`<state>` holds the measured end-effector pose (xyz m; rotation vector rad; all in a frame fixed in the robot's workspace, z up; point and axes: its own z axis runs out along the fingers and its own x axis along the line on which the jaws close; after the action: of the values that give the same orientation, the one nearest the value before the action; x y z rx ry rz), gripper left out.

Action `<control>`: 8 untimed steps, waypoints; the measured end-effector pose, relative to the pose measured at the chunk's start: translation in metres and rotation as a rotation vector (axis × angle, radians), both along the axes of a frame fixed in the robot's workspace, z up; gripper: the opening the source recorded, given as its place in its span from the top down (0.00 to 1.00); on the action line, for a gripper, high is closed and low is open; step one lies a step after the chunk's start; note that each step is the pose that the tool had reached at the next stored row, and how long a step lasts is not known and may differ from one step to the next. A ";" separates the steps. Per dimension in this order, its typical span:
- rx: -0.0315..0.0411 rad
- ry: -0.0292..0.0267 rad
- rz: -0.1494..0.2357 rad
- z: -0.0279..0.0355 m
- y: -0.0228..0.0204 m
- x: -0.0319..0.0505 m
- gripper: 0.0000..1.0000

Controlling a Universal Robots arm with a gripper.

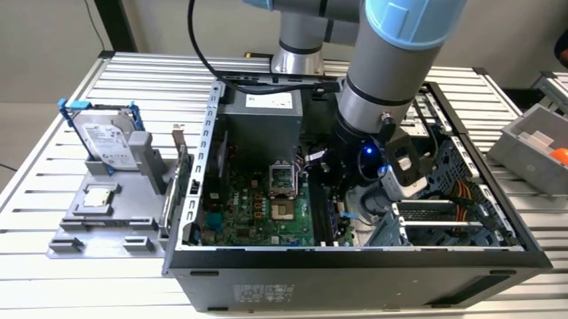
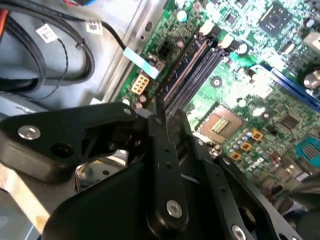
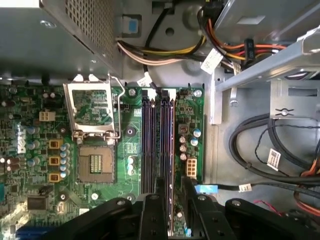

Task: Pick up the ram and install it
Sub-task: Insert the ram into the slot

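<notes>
My gripper [image 1: 357, 203] is down inside the open computer case, low over the long black memory slots [image 3: 157, 145] at the motherboard's edge. In both wrist views its black body [image 3: 174, 189] [image 2: 167, 114] stands directly over one end of these slots [image 2: 192, 70], lined up with their length. I cannot pick out the ram. A thin dark strip runs under the gripper in line with the slot nearest the board edge, and it may be the stick seen edge-on or the slot itself.
The open CPU socket [image 3: 95, 162] lies beside the slots, with the power supply [image 3: 50, 30] behind it. Black cable bundles [image 3: 260, 150] and a metal drive cage [image 1: 443, 212] crowd the other side. Outside the case, a grey fixture holds a hard drive [image 1: 106, 136].
</notes>
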<state>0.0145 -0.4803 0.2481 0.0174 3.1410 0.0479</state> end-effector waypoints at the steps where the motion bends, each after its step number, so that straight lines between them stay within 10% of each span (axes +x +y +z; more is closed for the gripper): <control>1: 0.0025 0.0000 0.000 -0.0001 0.0000 0.0000 1.00; 8: 0.0178 0.0000 0.000 0.0000 0.0000 0.0000 1.00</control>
<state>0.0145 -0.4803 0.2481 0.0174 3.1405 0.0760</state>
